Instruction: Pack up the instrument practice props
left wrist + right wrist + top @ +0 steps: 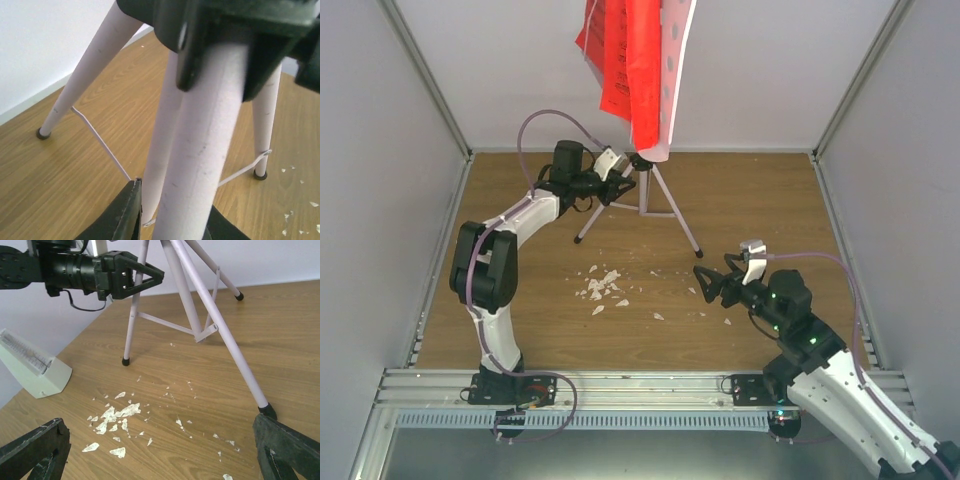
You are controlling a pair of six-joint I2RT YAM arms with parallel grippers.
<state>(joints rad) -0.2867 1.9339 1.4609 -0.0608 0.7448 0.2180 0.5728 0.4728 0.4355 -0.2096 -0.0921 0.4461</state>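
The music stand stands at the back of the table, with red ribbed sheets (620,60) on its pale perforated plate (676,70) and pale pinkish tripod legs (645,200) below. My left gripper (628,172) is just under the tripod hub. In the left wrist view its dark fingers (125,215) sit tight on either side of one leg (210,150). The small white pyramid metronome (35,370) sits on the wood at the left of the right wrist view. My right gripper (710,285) hovers high, open wide and empty, with its fingertips (40,450) facing the stand (215,325).
Small white crumbs (603,285) are scattered on the wooden tabletop between the arms and also appear as crumbs (115,415) in front of the right gripper. White walls close in the back and both sides. A metal rail (640,385) runs along the near edge.
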